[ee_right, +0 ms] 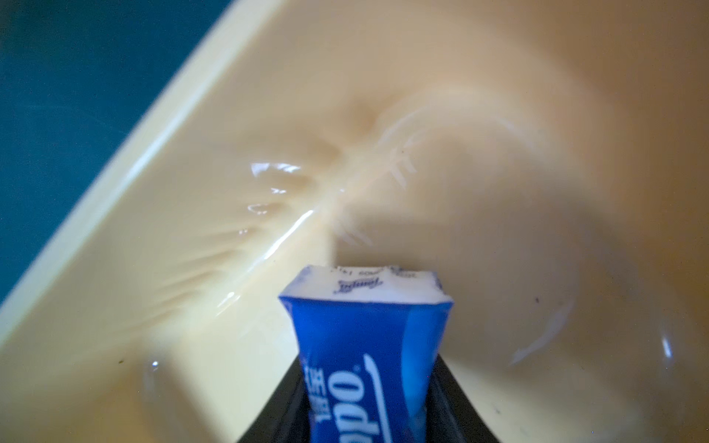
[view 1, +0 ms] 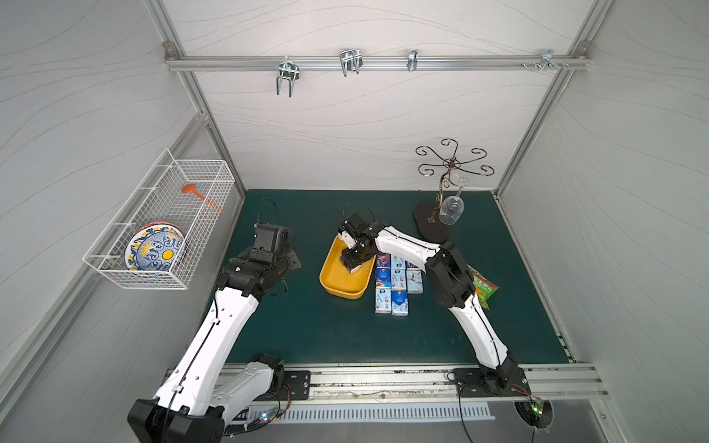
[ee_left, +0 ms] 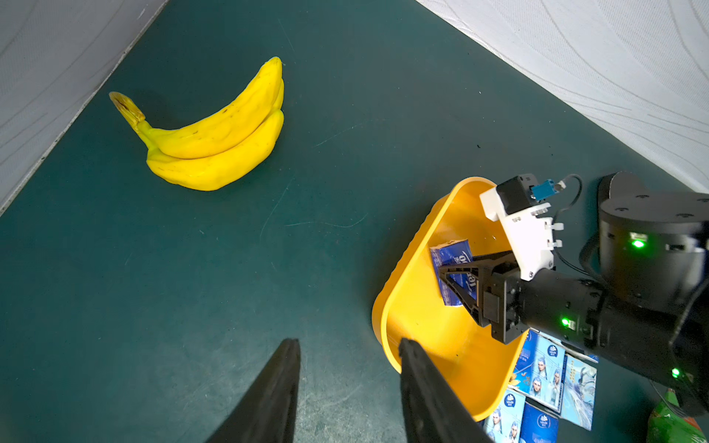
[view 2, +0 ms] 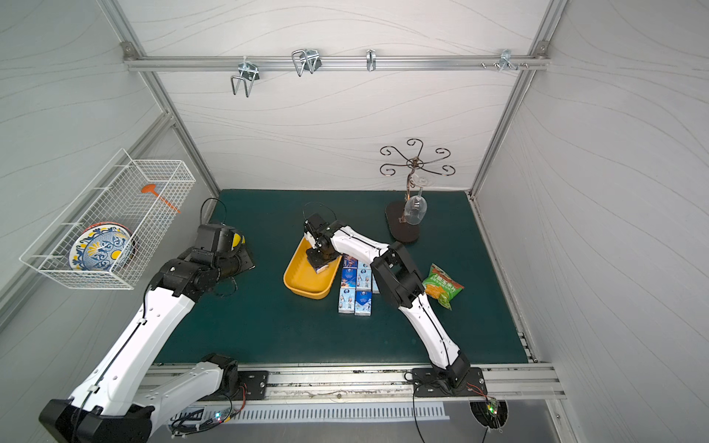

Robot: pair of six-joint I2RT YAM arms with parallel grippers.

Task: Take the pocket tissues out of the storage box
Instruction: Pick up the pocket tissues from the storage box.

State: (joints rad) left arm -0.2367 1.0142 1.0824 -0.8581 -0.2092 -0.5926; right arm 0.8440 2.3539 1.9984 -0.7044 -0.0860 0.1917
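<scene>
Deep inside the shallow yellow-orange plastic storage box (ee_left: 406,284), we find the right gripper (ee_left: 450,278) with its two black fingers clamped on the flat sides of a small dark blue pocket tissue packet (ee_left: 450,253). In the right wrist view the wrapper pinches inward between those fingers, and its white end points at the box floor. That floor is blurred, so we cannot tell whether the packet touches it. In both top views the gripper body covers most of the packet.

Just beside the box, on the dark green mat (view 1: 307,326), the other packets (view 1: 399,303) lie flat in tidy rows, printed in blue and white. The right arm (view 1: 449,276) hides part of the cluster, so we cannot count them. Beyond them, further from the box, a crinkly green snack bag (view 2: 443,285) shows only partly in a top view.

On the box's opposite side the left gripper (ee_left: 347,345) hangs with its jaws apart and nothing between them. Its fingers are cut off by the frame edge. Well apart from the box lie two yellow bananas (ee_left: 215,142), nearly hidden in the top views.
</scene>
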